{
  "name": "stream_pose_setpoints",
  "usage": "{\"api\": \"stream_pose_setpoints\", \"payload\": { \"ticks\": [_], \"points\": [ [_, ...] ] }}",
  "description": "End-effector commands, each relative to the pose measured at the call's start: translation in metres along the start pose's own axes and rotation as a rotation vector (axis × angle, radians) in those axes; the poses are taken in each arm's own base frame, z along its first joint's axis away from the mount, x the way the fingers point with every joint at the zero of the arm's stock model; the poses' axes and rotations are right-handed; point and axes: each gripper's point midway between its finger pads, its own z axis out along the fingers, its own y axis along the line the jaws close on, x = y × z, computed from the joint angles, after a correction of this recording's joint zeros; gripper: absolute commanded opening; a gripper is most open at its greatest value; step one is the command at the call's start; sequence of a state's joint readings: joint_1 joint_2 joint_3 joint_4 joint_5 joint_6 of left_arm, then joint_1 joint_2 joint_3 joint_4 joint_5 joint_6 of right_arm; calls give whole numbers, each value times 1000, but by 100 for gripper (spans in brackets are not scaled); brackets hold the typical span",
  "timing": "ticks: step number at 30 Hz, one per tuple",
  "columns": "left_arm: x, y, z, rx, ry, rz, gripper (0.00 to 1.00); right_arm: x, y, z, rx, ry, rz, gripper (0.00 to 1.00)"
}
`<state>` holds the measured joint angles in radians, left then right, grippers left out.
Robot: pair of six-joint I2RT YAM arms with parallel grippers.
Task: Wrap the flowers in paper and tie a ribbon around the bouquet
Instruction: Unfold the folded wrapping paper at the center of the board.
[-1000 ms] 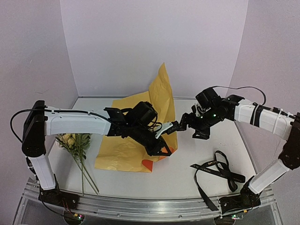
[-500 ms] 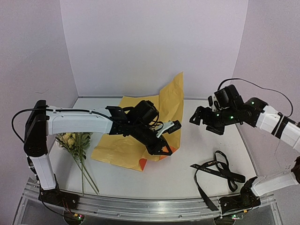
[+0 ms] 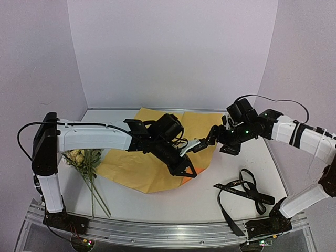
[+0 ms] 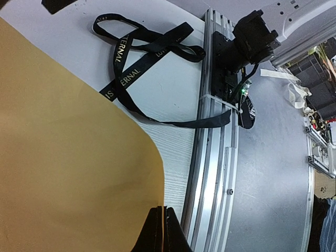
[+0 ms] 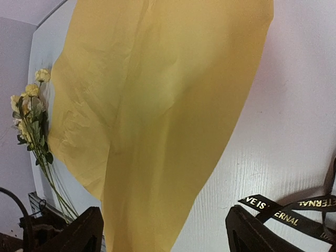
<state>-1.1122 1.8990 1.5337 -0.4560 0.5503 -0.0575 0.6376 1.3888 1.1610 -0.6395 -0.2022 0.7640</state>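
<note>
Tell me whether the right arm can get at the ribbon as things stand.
Probably yes. The right gripper is open and empty, and the ribbon lies uncovered on the table near that arm's base. Nothing appears to stand between them.

- Paper: one large sheet, pale yellow-orange face up, with brighter orange showing at its near right corner. It is lying spread and softly creased across the middle of the table, and that corner is being pinched in the closed left gripper.
- Flowers: a small yellow-cream bunch, lying loose just beside the paper's left edge, with the stems pointing toward the near edge.
- Ribbon: black with pale lettering, lying looped at near right, apart from the paper.
</note>
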Motion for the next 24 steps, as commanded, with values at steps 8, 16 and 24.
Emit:
{"api": "stream_pose_setpoints", "payload": {
  "ticks": [8, 16, 24],
  "points": [
    [27, -31, 12, 108, 52, -3, 0, 39, -67, 49, 176, 47, 159, 72],
    [64, -36, 19, 133, 108, -48, 4, 60, -82, 94, 144, 63, 323, 65],
    [72, -35, 17, 123, 103, -65, 5, 60, -86, 125, 98, 8, 438, 52]
  ]
}}
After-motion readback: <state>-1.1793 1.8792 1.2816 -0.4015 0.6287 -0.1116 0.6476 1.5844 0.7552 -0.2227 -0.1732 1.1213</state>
